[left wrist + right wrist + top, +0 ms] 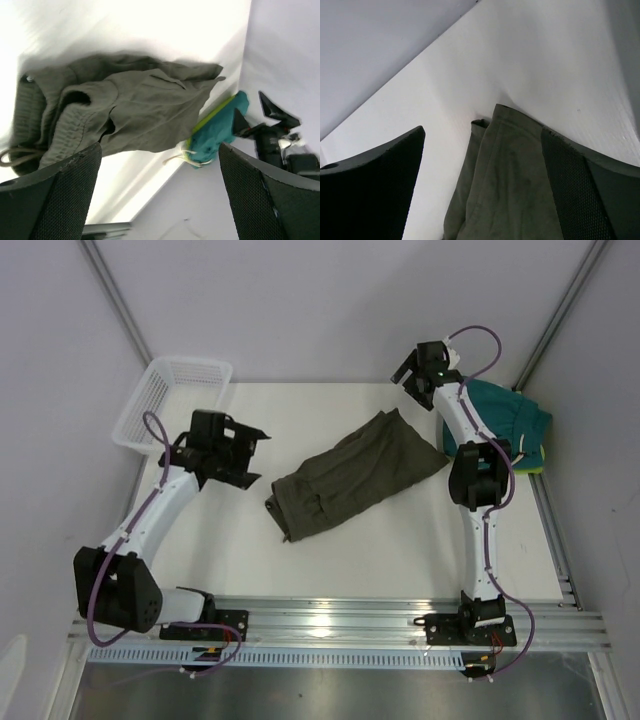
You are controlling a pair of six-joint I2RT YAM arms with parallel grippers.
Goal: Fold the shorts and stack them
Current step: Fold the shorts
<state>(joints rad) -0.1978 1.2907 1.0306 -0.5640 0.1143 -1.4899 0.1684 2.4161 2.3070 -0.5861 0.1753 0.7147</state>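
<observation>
Table [380, 550]: white, carries all items.

Olive shorts [355, 475]: lie mid-table, loosely folded and creased. They run diagonally from near left to far right, with the waistband and drawstring at the near-left end.

Teal shorts [515, 420]: folded, at the far right edge, just beside the olive pair's far end.

Basket [140, 415]: white, at the far left corner.

Left gripper [252, 458]: just left of the olive shorts, fingers spread wide, holding nothing.

Right gripper [482, 131]: above the olive pair's far end, fingers spread wide, holding nothing.
</observation>
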